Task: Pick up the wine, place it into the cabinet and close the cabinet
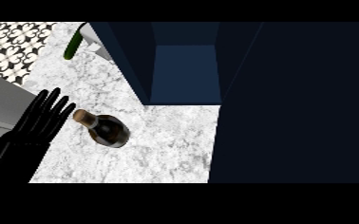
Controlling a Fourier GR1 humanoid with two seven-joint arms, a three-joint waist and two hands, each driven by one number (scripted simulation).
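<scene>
The left robot hand (38, 118) was spread beside the wine (105, 129) near the worktop's (168, 142) left edge; it should curl around the body, not the neck.

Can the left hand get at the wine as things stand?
Probably yes. The left hand is open right beside the wine, with only bare counter between them and nothing in the way.

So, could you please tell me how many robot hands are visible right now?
1: the left hand, open, at the view's left edge beside the wine bottle. The right hand is not in view.
</scene>
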